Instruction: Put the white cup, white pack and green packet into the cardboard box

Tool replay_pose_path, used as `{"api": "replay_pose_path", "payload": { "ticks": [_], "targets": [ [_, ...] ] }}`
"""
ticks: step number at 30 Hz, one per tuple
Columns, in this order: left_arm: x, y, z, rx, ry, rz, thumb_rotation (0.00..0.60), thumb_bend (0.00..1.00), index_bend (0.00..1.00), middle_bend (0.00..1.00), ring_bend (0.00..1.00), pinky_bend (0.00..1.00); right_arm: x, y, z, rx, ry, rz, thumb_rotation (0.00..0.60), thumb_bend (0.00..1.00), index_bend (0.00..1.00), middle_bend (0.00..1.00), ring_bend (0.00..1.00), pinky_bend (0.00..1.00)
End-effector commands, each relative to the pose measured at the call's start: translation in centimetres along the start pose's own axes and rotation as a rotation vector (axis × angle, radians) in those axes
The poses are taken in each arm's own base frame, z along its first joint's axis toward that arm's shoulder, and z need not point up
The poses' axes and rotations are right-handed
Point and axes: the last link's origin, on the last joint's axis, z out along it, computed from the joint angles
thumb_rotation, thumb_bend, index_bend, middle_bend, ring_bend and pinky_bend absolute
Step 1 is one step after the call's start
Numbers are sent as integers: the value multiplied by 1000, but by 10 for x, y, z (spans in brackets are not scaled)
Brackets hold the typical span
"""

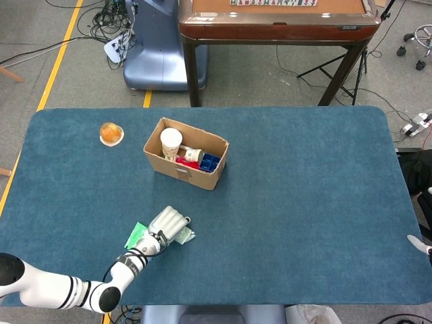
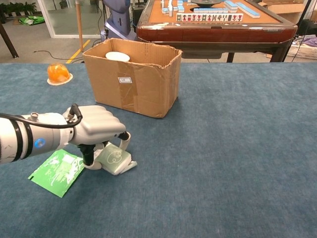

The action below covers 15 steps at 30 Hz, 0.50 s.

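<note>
The white pack [image 2: 116, 158] lies on the blue cloth in front of the cardboard box [image 2: 131, 84]. My left hand [image 2: 96, 130] is down over the pack, thumb against its left edge and a finger curled onto its far right side. From the head view, the left hand [image 1: 167, 222] hides most of the white pack [image 1: 185, 235]. Flat on the cloth to the left of the hand is the green packet [image 2: 56, 171]. The white cup [image 1: 171, 142] stands inside the cardboard box [image 1: 202, 177]. Only a white tip of my right hand [image 1: 416, 244] shows at the table's right edge.
An orange object on a small white dish [image 2: 58, 73] sits left of the box, seen also as the orange object [image 1: 111, 133] from above. The box also holds red and blue items [image 1: 210, 162]. A wooden mahjong table [image 2: 218, 25] stands behind the blue table.
</note>
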Motion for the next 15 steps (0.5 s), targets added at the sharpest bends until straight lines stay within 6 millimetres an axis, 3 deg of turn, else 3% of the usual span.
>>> {"api": "replay_pose_path", "payload": {
  "ticks": [1,7,15],
  "targets": [
    [-2,-1,0,-5,1,15,600,221,390,1000,846,914,0,0,0,-1,-1,-1,600,84,186,194,38,173],
    [-6,-2,0,-12,-1,5,600,222,443,1000,846,913,-1,0,1,-2,-5,-3,600,86,186,194,37,173],
    [-5,-1,-4,-25,18,-17,600,222,603,1000,840,909,0,0,0,-2,2,3,600,85,186,194,38,172]
  ]
}}
